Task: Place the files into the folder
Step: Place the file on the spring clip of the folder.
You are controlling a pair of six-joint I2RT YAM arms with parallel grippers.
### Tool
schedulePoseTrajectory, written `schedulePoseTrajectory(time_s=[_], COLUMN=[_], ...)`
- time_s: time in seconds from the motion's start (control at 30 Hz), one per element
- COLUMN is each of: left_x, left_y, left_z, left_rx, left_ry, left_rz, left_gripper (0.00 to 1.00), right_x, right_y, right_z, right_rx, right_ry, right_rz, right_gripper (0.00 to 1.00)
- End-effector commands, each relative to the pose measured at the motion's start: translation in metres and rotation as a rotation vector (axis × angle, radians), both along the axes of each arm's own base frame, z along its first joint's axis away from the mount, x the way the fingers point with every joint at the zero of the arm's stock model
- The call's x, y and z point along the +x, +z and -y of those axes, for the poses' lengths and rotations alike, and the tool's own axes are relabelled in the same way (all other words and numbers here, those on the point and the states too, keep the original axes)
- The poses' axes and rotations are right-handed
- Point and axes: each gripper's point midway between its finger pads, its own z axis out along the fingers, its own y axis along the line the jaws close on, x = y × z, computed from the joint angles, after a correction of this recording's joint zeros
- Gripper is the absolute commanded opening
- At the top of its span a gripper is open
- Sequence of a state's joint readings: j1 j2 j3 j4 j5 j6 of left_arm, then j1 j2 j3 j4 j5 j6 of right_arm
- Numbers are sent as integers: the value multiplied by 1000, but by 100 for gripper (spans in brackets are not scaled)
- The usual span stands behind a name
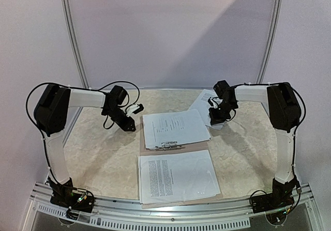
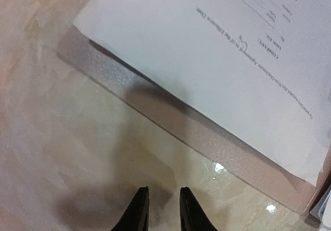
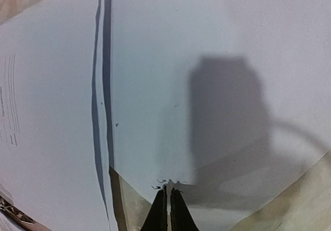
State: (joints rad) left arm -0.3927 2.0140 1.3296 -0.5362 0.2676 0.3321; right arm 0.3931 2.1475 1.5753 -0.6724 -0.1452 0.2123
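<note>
The right gripper (image 3: 168,188) has its two black fingers pressed together with no gap. Their tips sit right on the near edge of the loose sheets (image 3: 207,86), and the paper is puckered there, so it looks nipped between them. The left gripper (image 2: 164,189) is only narrowly parted. It holds nothing and hangs over the bare table (image 2: 62,153), just beside the left edge of the folder (image 2: 155,106) and apart from it.

In the overhead view the tan folder (image 1: 194,147) lies open and flat in the middle of the table, between the two arms. Its long axis runs from the near edge towards the far wall. A printed page (image 1: 173,127) lies on its far half, turned slightly, with a metal clip (image 1: 168,145) at that page's near edge. A second printed page (image 1: 176,176) lies on the near half. The loose sheets lie at the far right, just beside the folder's far right corner, skewed to it, under the right gripper.
</note>
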Motion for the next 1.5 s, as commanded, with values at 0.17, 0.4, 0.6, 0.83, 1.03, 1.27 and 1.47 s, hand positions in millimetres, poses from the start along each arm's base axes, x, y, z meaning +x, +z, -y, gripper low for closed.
schedulePoseTrajectory(time_s=[0.17, 0.4, 0.6, 0.83, 1.03, 1.27, 1.47], left_x=[-10, -16, -21, -23, -40, -55, -53], left_y=[-15, -30, -36, -24, -19, -16, -13], left_z=[9, 13, 21, 20, 29, 34, 37], left_rx=[51, 65, 60, 54, 10, 15, 15], left_ry=[-40, -58, -79, -96, -164, -228, -236], left_rz=[19, -6, -20, 3, -15, -15, -6], left_gripper=[23, 23, 23, 23, 23, 23, 23], right_x=[-23, -22, -29, -29, -32, -38, -45], right_y=[-11, -5, -8, -2, -1, 2, 4], right_z=[-5, -24, -41, -52, -65, -68, -60], right_rx=[-117, -127, -128, -134, -130, -119, -140], right_ry=[39, 119, 197, 248, 309, 323, 308], right_rz=[8, 59, 61, 92, 98, 85, 74], right_gripper=[0, 0, 0, 0, 0, 0, 0])
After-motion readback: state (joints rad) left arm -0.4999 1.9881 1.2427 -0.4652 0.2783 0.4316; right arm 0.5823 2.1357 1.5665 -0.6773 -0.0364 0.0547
